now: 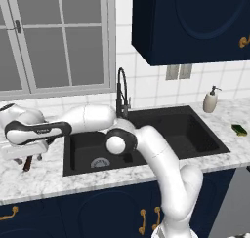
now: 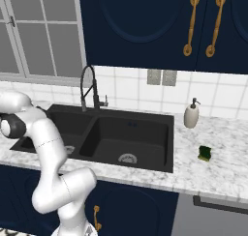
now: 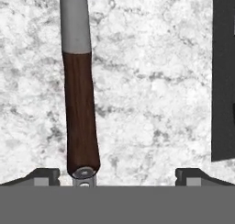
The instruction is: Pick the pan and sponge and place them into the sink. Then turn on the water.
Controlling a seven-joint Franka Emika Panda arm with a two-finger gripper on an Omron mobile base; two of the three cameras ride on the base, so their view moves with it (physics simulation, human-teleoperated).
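Item, gripper (image 3: 117, 175): hung low over the marble counter (image 1: 44, 176) to the left of the sink (image 1: 195, 116), at the end of the arm stretched leftward across the left basin in the left base view; the hand view showed its two dark fingertips (image 3: 43, 176) set wide apart at the bottom edge, jaws spread and closed on nothing. Item, pan: its straight red-brown handle (image 3: 81, 122) ran up the hand view from between the fingertips, nearer the left one, joined at the top to a grey metal neck, with a metal end cap at the bottom; whether the tips touched the handle could not be told. The tip of the handle (image 1: 28, 164) showed beneath the hand on the counter in the left base view; the pan's round body was hidden behind the arm. Item, sink: matte black, double basin, a round metal drain in each, both basins holding no objects; its dark edge showed at the right of the hand view. Item, sponge (image 2: 205, 153): yellow-green, lay on the counter right of the sink, well apart from the gripper. Item, soap dispenser (image 2: 191, 115): beige, stood behind the sponge near the wall. Item, faucet (image 2: 89, 87): dark gooseneck, stood behind the divider.
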